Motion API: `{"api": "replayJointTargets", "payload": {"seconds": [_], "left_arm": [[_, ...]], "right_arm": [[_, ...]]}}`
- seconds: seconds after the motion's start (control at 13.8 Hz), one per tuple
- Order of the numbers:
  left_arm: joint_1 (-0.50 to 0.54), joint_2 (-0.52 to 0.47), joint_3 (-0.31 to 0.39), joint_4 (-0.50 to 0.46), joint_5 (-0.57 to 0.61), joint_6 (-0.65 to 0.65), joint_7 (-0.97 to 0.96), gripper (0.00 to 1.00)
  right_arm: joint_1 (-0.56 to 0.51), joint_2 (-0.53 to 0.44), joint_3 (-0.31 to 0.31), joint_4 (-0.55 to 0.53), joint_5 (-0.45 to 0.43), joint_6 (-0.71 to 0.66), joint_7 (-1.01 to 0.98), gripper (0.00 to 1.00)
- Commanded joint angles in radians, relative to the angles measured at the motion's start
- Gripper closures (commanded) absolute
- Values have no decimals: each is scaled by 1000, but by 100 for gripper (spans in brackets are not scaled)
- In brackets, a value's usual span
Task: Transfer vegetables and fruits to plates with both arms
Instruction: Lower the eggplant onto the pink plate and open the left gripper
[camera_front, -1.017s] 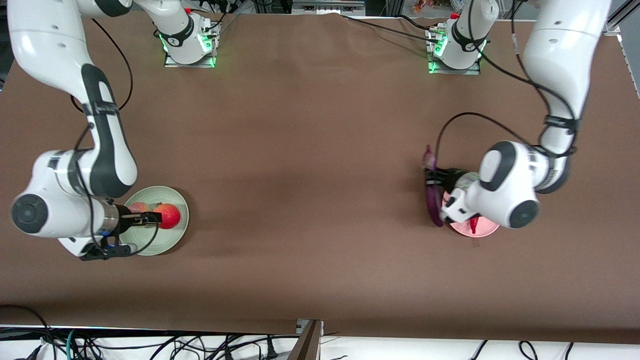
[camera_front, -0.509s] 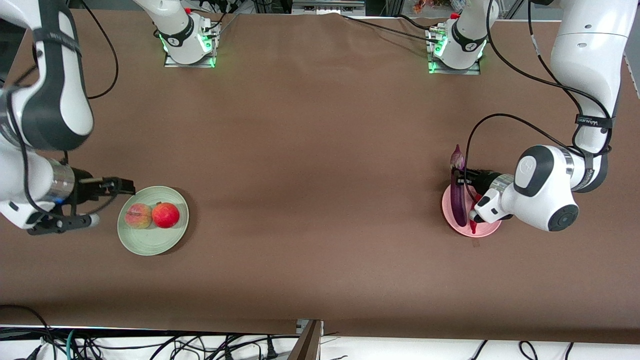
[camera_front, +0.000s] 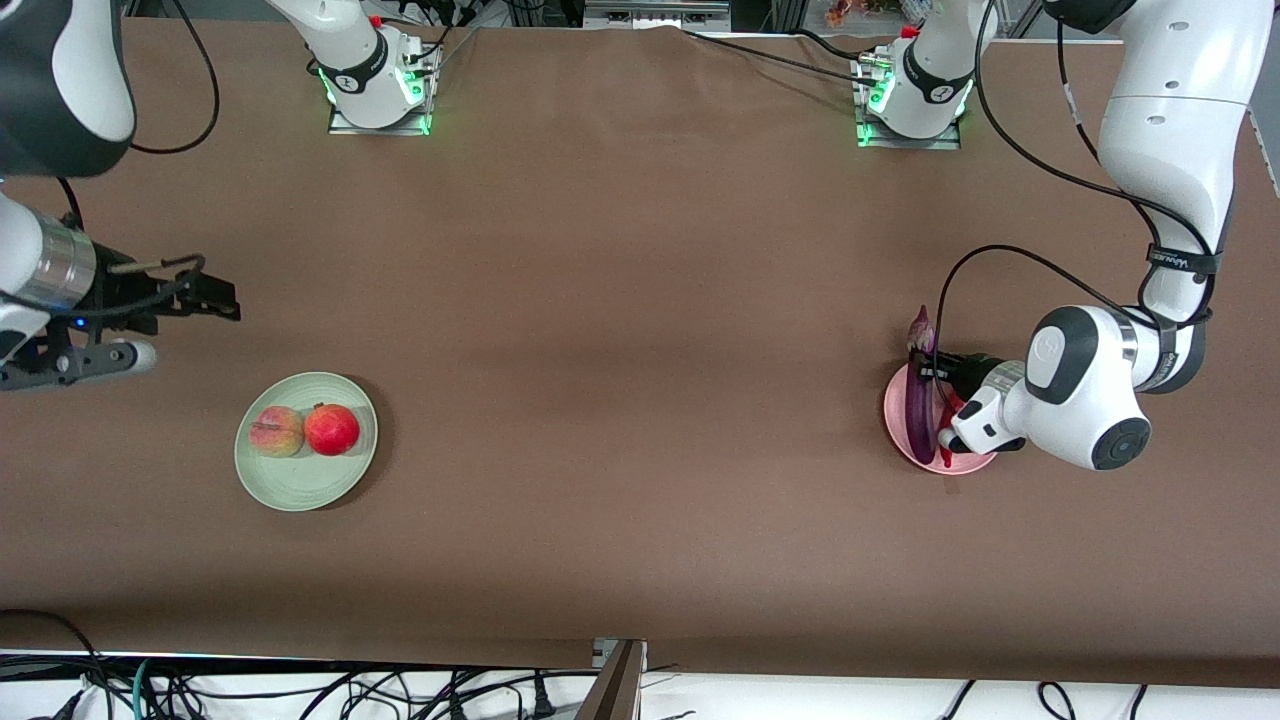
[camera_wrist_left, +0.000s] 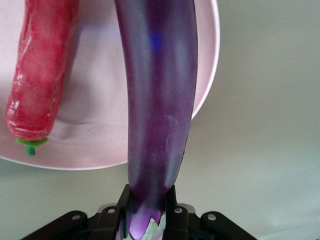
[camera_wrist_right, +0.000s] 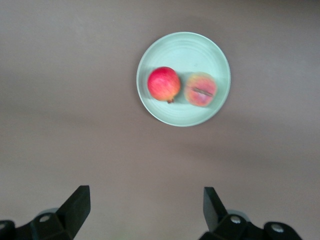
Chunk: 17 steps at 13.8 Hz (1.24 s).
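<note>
Right gripper (camera_front: 215, 297) has let go of the pomegranate (camera_front: 331, 429), pulled up off the green plate (camera_front: 300, 480) and now hangs open over bare table toward the right arm's end; pomegranate and peach (camera_front: 276, 431) sit side by side on the plate, so fruit looks done. Left gripper (camera_front: 930, 365) has brought the eggplant (camera_front: 919, 410) down onto the pink plate (camera_front: 897, 432) beside the chili (camera_wrist_left: 42, 75) but is still clamped on its stem end, so release and retreat are likely all that's left.

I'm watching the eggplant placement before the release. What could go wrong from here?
The eggplant lies on the pink plate with its stem end past the rim, clamped by the left gripper; on release it may tip or roll off. The red chili lies close beside it, so a roll could nudge it. The right gripper, jaws open, is above bare table; no risk there.
</note>
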<state>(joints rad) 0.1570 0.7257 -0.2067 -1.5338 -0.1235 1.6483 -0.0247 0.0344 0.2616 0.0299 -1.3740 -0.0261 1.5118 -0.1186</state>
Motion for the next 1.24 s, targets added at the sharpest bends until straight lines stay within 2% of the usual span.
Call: {"api": "replayJointTargets", "payload": {"seconds": [0.0,0.15,0.22,0.29,0.65,0.8,0.94,1.16], "left_arm": [[-1,-5,-8,7,18,-1,22,75],[1,-6,-8,9,16,-1,22,24],[1,-8,-8,11,16,-1,22,8],[1,-11,-10,12,13,-2,19,0],[1,-15,-10,52,10,-12,11,0],[-11,-26,-17,119,19,-66,5,0],[-27,-86,-22,170,50,-97,3,0],[-21,-254,-17,166,56,-172,11,0]], "right_arm": [[-13,-94,2,-79,-37,11,-4,0],[-39,-142,2,-106,-41,8,-4,0],[-51,-157,2,-112,-41,14,-10,0],[-57,-160,2,-120,-41,10,-13,0],[-60,-186,5,-163,-49,1,-12,0],[-51,-159,5,-149,-49,-2,-15,0],[-51,-147,5,-128,-49,-2,-18,0],[-51,-139,4,-125,-49,-1,-18,0]]}}
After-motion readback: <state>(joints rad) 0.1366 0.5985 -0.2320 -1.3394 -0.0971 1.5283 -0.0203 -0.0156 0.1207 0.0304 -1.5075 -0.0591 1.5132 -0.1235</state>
